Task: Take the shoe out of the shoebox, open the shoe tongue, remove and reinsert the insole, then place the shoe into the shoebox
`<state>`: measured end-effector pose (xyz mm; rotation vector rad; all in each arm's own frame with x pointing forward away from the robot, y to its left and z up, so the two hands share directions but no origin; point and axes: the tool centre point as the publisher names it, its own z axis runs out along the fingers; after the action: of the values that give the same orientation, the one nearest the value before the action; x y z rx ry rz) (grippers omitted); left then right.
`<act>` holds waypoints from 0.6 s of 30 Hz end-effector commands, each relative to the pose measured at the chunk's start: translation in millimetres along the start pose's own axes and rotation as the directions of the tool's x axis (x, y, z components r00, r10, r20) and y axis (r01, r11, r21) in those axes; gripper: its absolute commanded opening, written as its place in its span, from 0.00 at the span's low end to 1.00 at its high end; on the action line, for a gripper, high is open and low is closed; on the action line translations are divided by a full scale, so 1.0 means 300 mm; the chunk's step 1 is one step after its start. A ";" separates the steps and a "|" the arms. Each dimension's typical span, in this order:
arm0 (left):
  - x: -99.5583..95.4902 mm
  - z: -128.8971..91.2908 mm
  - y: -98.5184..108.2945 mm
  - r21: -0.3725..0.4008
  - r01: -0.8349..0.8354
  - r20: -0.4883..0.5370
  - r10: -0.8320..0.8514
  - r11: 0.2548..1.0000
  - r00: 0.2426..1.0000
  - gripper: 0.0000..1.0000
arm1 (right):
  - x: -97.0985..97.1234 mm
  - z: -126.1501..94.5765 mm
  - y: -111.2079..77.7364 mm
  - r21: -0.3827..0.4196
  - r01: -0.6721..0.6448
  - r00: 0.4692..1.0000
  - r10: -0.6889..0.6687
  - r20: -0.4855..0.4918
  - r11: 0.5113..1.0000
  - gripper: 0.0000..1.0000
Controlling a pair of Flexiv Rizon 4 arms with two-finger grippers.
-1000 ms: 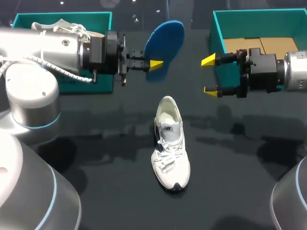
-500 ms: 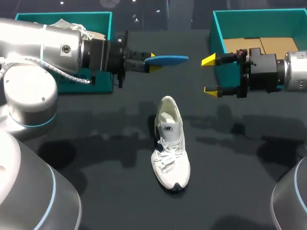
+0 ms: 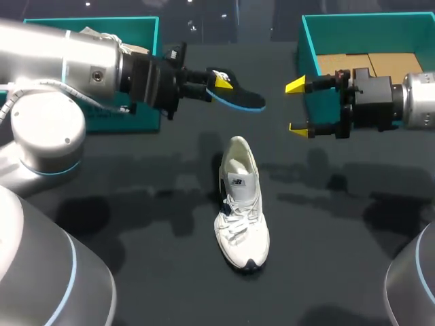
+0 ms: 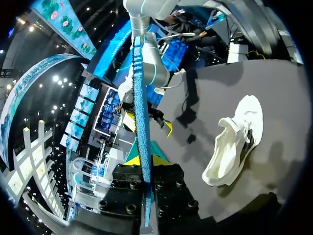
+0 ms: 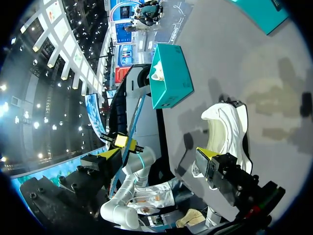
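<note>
Head view: left jaws pinch one end of the insole (image 3: 239, 96), aloft beyond the shoe (image 3: 241, 204) on the table (image 3: 136, 224); right jaws wide open, empty. Insole probably light, floppy; an end grip suits.

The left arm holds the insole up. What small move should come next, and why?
Probably lower the insole toward the opening of the shoe: the left gripper is shut on it in the air beyond the heel, and the opening looks empty.
</note>
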<state>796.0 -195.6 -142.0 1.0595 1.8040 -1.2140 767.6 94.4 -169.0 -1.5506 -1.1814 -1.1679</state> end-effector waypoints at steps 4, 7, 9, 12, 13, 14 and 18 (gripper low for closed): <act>0.021 0.046 0.023 0.000 -0.146 0.087 0.145 0.989 0.986 0.00 | 0.013 0.009 -0.005 0.009 -0.003 1.000 0.003 -0.014 1.000 1.00; 0.025 0.063 0.032 -0.028 -0.232 0.117 0.234 0.972 0.965 0.00 | 0.034 0.014 -0.011 0.025 -0.006 0.999 0.007 -0.034 1.000 1.00; 0.030 0.077 0.041 -0.058 -0.283 0.131 0.289 0.957 0.948 0.00 | 0.047 0.017 -0.018 0.039 -0.005 0.999 0.007 -0.053 0.999 1.00; 0.032 0.095 0.061 -0.075 -0.304 0.160 0.313 0.950 0.936 0.00 | 0.063 0.023 -0.032 0.057 -0.002 0.997 0.006 -0.072 0.998 1.00; 0.033 0.103 0.066 -0.086 -0.313 0.161 0.324 0.946 0.932 0.00 | 0.068 0.026 -0.037 0.059 -0.002 0.997 0.006 -0.076 0.998 1.00; 0.033 0.108 0.070 -0.084 -0.322 0.168 0.332 0.943 0.928 0.00 | 0.070 0.029 -0.040 0.060 -0.002 0.997 0.006 -0.075 0.998 1.00; 0.028 0.122 0.076 -0.076 -0.352 0.189 0.360 0.933 0.914 0.00 | 0.074 0.049 -0.056 0.083 -0.003 0.996 0.010 -0.087 0.997 1.00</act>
<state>812.7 -217.2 -164.9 1.1638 1.4435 -0.9966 754.9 111.2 -146.8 -1.4278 -1.1528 -1.1598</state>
